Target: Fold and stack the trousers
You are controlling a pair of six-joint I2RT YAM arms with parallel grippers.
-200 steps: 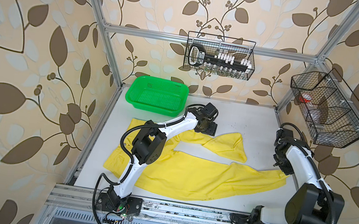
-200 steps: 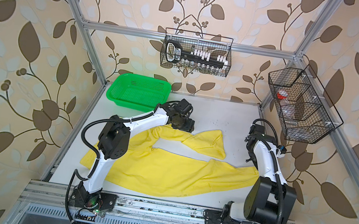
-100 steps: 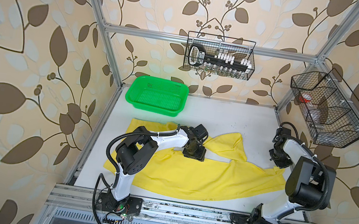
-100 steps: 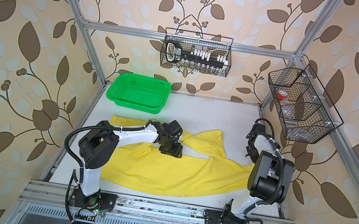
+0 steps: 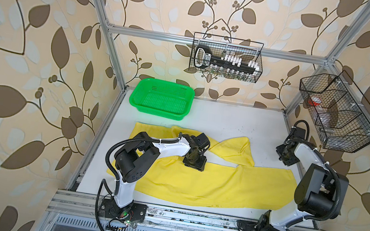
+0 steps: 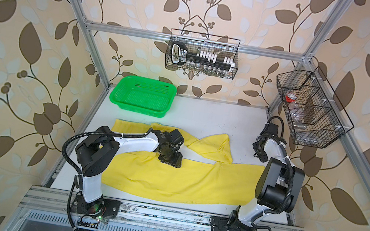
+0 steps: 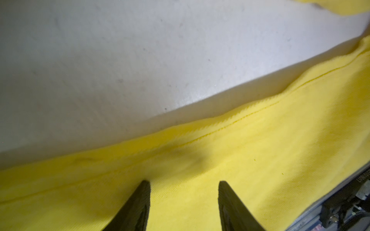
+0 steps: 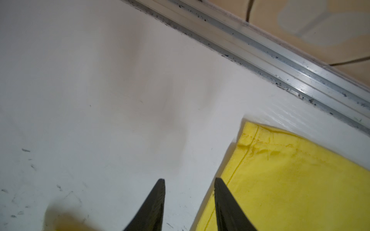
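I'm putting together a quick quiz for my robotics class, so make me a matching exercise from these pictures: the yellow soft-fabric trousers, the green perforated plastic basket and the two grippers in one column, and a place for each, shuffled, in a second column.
Column one
1. bright yellow soft-fabric trousers
2. green perforated plastic basket
3. left gripper
4. right gripper

Column two
A. at the back left corner of the white table
B. open over bare table, beside a trouser leg's hem corner
C. spread out across the table's width
D. open over yellow fabric, near a stitched edge

Pairs: 1-C, 2-A, 3-D, 4-B
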